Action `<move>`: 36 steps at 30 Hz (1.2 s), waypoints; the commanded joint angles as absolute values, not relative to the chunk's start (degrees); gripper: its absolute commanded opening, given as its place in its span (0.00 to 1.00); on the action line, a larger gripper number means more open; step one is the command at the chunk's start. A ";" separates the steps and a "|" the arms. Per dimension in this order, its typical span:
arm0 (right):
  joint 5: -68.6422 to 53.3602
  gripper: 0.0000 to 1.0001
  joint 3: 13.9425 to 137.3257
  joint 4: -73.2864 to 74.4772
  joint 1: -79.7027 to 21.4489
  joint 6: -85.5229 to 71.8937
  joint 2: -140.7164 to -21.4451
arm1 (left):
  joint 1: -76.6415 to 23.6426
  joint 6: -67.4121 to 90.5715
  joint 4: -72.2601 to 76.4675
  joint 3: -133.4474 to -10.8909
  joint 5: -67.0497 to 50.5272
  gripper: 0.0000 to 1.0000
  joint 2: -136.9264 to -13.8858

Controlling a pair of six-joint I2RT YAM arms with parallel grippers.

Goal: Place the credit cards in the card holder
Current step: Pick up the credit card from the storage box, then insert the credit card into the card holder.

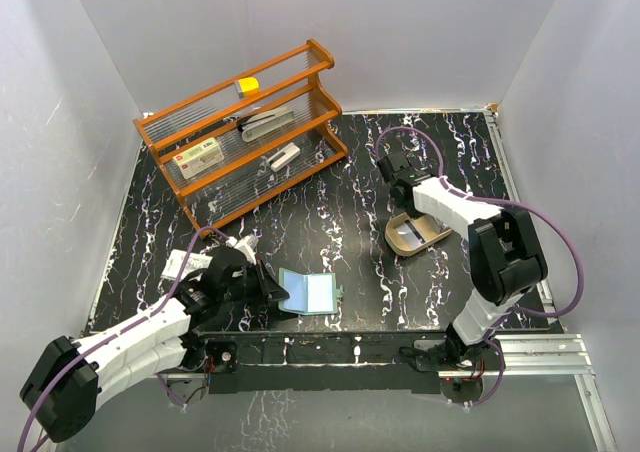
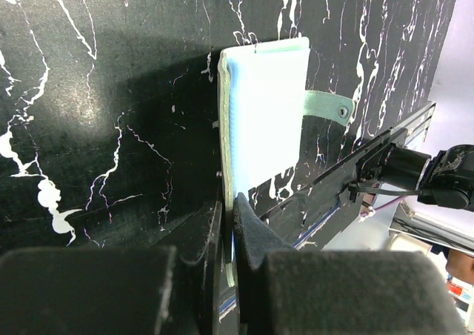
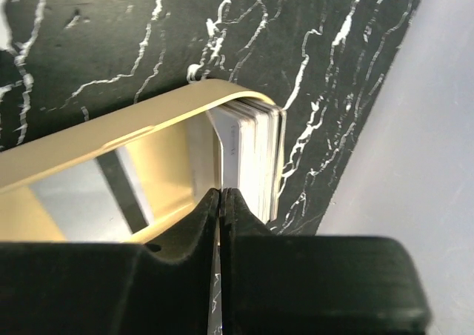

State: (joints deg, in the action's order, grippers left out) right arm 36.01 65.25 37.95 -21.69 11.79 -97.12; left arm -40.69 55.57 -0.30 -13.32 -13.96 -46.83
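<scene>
Left gripper [image 2: 229, 224] clamped on card holder [image 2: 266, 113] edge, 6 o'clock. Right gripper [image 3: 221, 201] apparently pinched on one of the credit cards [image 3: 255, 157] in tray [image 3: 111, 138], 3 o'clock. Lift straight, single card only.

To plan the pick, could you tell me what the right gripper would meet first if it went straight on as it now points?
The credit cards standing on edge in the tan tray; the right gripper looks pressed close against the nearest card, though contact is unclear.

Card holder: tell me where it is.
Top view: the card holder lies open at the near table edge, left of centre, pinched by the left gripper.
</scene>
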 commanded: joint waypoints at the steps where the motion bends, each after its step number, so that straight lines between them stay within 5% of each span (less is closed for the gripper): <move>1: 29.09 0.00 68.11 39.12 -21.49 10.45 -92.04 | -40.69 56.09 0.25 -13.91 -15.03 0.00 -46.76; 11: 21.76 0.00 72.94 48.49 -23.56 2.97 -91.05 | -40.69 56.73 -0.32 -16.10 -14.78 0.00 -48.57; 23: 19.52 0.00 82.01 51.90 -39.19 -7.00 -86.46 | -40.63 60.50 5.62 -14.68 -13.39 0.00 -48.99; 36: -8.11 0.00 72.57 32.66 -44.75 -31.77 -84.99 | -40.69 62.59 7.37 -14.63 -11.09 0.06 -54.30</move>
